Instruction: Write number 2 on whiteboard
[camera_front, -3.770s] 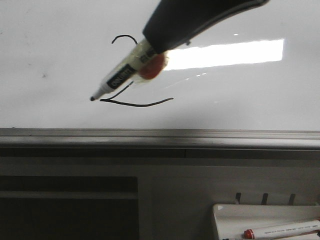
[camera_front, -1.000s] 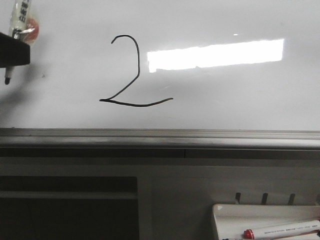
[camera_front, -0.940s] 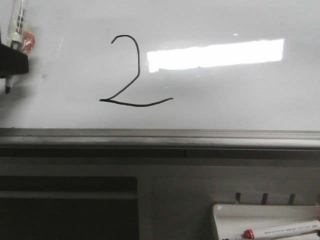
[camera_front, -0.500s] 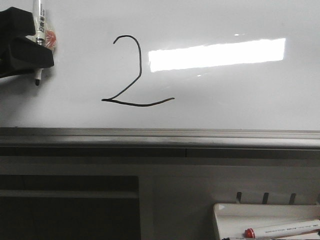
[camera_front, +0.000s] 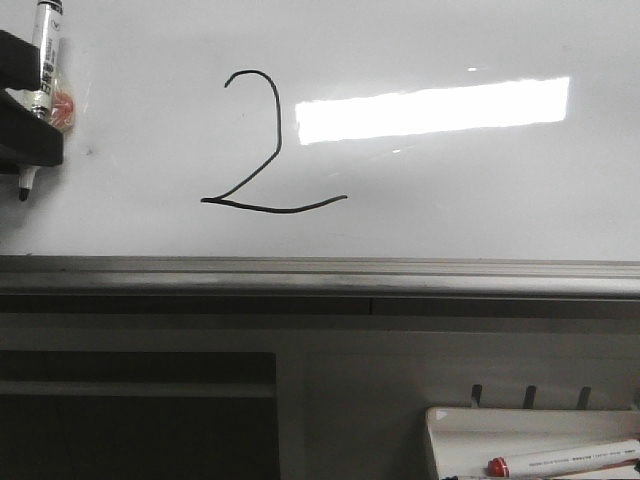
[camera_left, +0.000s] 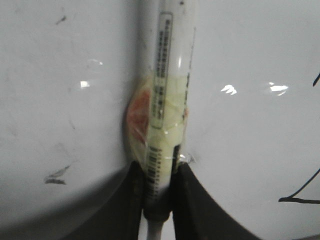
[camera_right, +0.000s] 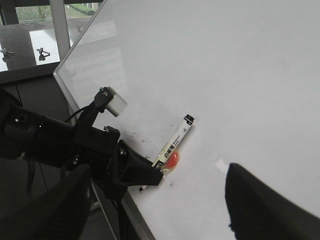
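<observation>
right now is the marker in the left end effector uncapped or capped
Uncapped. In the front view the marker sits in the left end effector, and its bare black tip pokes out below, with no cap over it.

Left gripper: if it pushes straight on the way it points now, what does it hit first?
Probably the whiteboard: the left gripper faces it, holding the marker flat along it. Gap unclear.
</observation>
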